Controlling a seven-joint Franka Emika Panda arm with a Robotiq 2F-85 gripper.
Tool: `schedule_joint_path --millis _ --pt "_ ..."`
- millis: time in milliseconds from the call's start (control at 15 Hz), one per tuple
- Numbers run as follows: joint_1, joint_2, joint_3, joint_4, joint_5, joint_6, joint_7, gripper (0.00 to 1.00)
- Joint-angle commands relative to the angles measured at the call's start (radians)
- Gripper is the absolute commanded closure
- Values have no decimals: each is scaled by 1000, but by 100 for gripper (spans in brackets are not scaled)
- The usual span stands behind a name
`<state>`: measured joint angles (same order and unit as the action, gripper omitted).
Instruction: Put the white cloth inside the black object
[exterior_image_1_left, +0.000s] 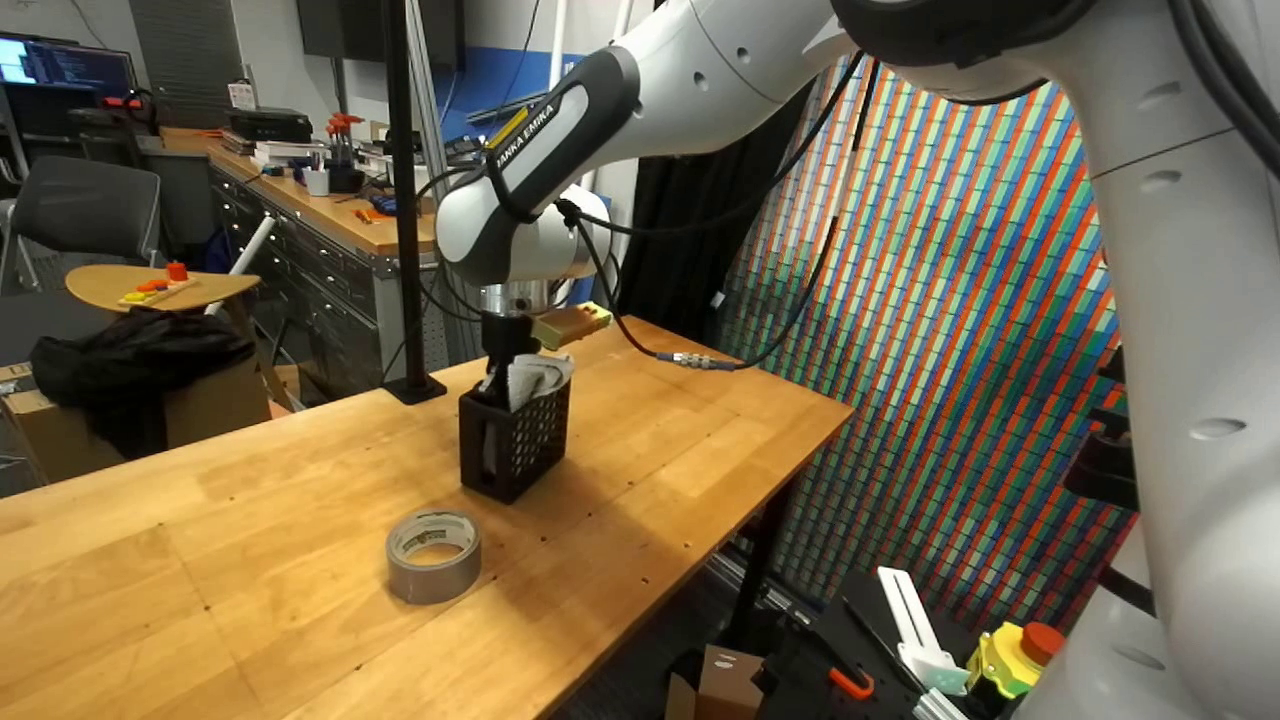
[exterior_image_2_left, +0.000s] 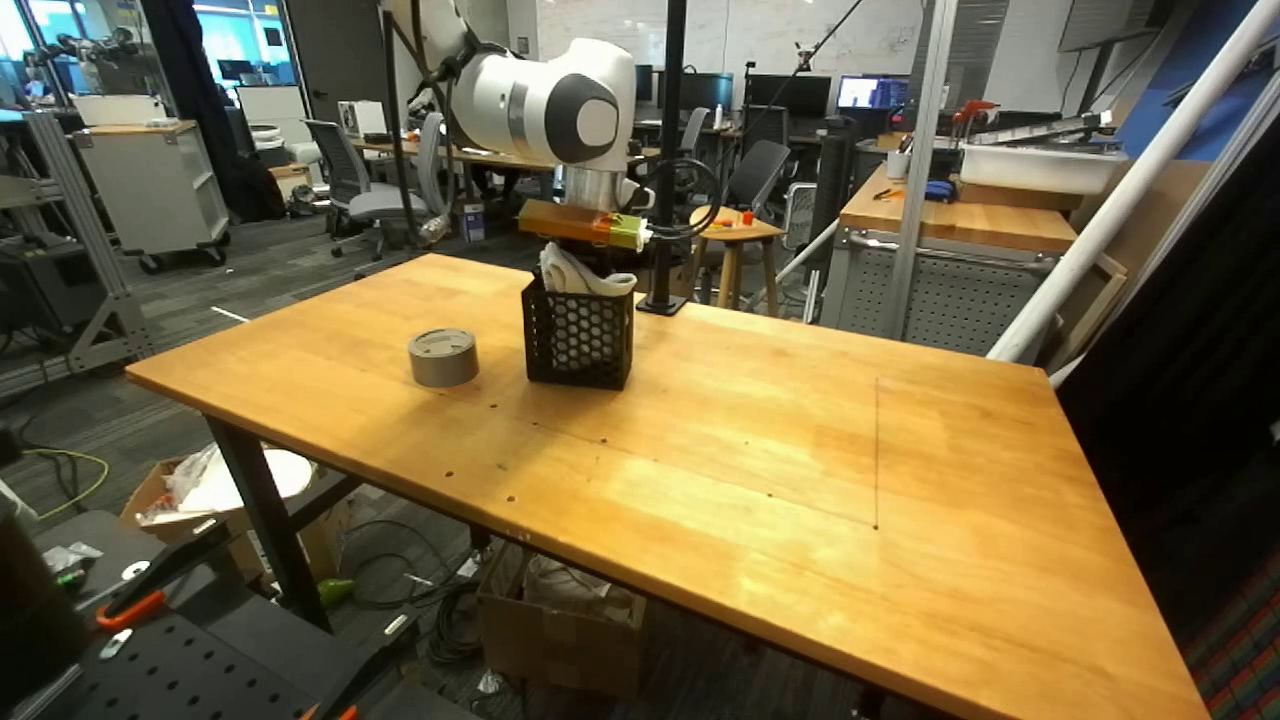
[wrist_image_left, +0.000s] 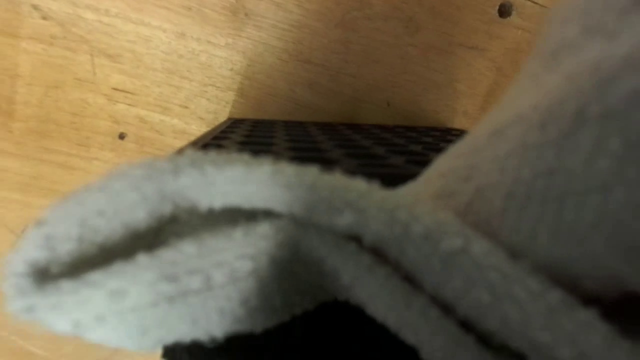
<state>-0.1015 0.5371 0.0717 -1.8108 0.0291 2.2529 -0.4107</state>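
Observation:
The black object (exterior_image_1_left: 515, 440) is a basket with honeycomb sides, upright on the table in both exterior views. Stuffed into its top is the white cloth (exterior_image_1_left: 540, 378), with folds poking above the rim (exterior_image_2_left: 582, 280). My gripper (exterior_image_1_left: 500, 385) points straight down into the basket opening and is shut on the cloth, which bunches around its fingers; the fingertips themselves are hidden. Thick folds of the cloth (wrist_image_left: 215, 185) fill the wrist view and hang over the mesh side of the black object (wrist_image_left: 320, 142). A pale patch of cloth shows through the mesh (exterior_image_2_left: 590, 345).
A grey tape roll (exterior_image_1_left: 433, 580) lies on the table close to the basket, seen also in an exterior view as a tape roll (exterior_image_2_left: 443, 360). A black post (exterior_image_1_left: 405, 250) rises from the table edge near the arm. A looped cable (exterior_image_1_left: 690, 360) hangs from the arm.

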Motion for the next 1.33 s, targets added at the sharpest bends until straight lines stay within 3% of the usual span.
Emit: schedule_joint_path --millis 0,733,1267 --pt "26 -119 -21 -49 -58 36 35 96" --pt "84 -443 -54 -223 -250 43 226 96" --pt "162 -459 -8 -297 -248 90 364 96"
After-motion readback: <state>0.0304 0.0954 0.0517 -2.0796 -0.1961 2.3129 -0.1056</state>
